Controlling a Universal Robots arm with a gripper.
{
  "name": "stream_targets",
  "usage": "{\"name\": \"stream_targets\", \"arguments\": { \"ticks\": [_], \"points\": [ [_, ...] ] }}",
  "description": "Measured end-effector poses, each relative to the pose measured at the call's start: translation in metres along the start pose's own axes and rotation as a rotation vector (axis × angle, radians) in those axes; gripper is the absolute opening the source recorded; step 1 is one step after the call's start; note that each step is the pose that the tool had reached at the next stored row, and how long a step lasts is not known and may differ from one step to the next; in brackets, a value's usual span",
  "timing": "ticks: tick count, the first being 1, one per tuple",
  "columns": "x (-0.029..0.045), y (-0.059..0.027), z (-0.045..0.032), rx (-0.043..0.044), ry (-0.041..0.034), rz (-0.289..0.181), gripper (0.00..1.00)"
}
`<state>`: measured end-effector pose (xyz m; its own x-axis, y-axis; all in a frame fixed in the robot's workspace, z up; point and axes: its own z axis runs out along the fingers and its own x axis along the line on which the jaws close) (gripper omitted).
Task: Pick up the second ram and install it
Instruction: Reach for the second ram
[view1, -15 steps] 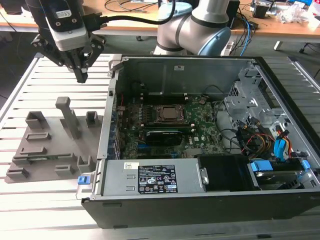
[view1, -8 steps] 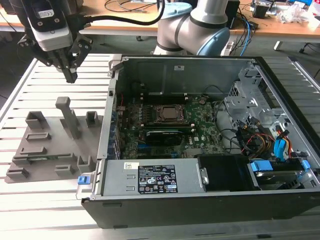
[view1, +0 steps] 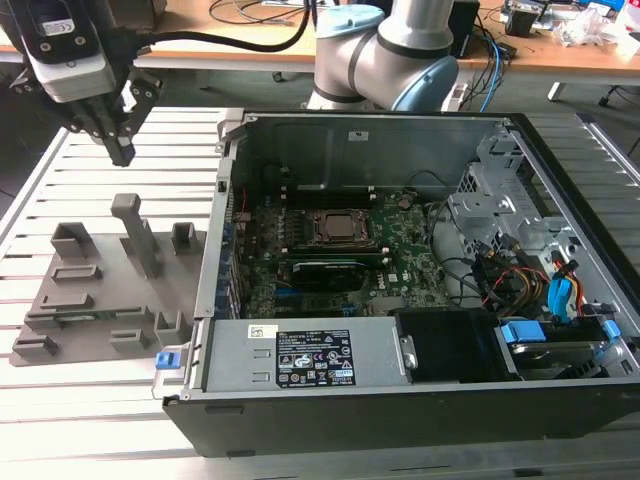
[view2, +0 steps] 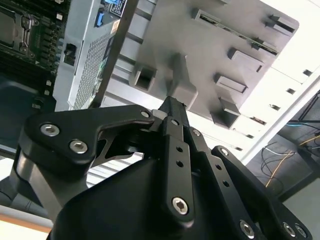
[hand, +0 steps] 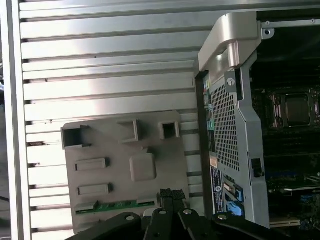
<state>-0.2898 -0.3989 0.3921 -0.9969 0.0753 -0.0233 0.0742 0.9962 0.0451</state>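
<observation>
The second ram (hand: 122, 204) is a thin green stick lying in a slot of the grey fixture plate (hand: 120, 150), at the plate's edge closest to my fingers in the first wrist view. In the exterior view my gripper (view1: 122, 152) hangs well above the slatted table, behind the fixture plate (view1: 100, 290) and to the left of the open computer case (view1: 400, 410). Its black fingers (view2: 172, 112) are shut together with nothing between them. In the first wrist view the gripper (hand: 172, 194) sits over the plate's edge near the green stick.
The case holds the motherboard with its CPU socket (view1: 343, 228), a black-shrouded card (view1: 325, 273), a power supply (view1: 305, 355) and drive cages with cables (view1: 540, 290). The plate carries upright posts (view1: 135, 232). The arm's base (view1: 385, 50) stands behind the case.
</observation>
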Motion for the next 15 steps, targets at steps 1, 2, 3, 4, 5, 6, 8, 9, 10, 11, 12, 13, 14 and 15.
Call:
{"name": "stream_targets", "arguments": {
  "ticks": [1, 2, 3, 4, 5, 6, 8, 9, 10, 11, 12, 13, 14, 15],
  "points": [
    [0.0035, -0.0003, 0.0, 0.0, 0.0, 0.0, 0.11],
    [0.0072, -0.0005, -0.0001, 0.0, 0.0001, 0.0, 0.11],
    [0.0123, -0.0009, -0.0001, 0.0, 0.0, 0.0, 0.11],
    [0.0153, -0.0011, -0.0001, 0.0, 0.0, 0.0, 0.11],
    [0.0181, -0.0013, -0.0001, 0.0, 0.0, 0.0, 0.11],
    [0.0211, -0.0016, -0.0001, 0.0, 0.0001, 0.0, 0.11],
    [0.0266, -0.002, -0.0001, 0.0, 0.0, 0.0, 0.11],
    [0.0305, -0.0023, -0.0001, 0.0, 0.0, 0.0, 0.11],
    [0.0324, -0.0024, -0.0001, 0.0, 0.0, 0.0, 0.11],
    [0.0343, -0.0026, -0.0001, 0.0, 0.0, 0.0, 0.11],
    [0.0377, -0.0028, -0.0001, 0.0001, 0.0001, 0.0, 0.11],
    [0.0429, -0.0032, 0.0, 0.0, 0.0, 0.0, 0.11],
    [0.0456, -0.0034, -0.0001, 0.0, 0.0, 0.0, 0.11],
    [0.0501, -0.0038, 0.0, 0.0, 0.0, 0.0, 0.11]
  ]
}}
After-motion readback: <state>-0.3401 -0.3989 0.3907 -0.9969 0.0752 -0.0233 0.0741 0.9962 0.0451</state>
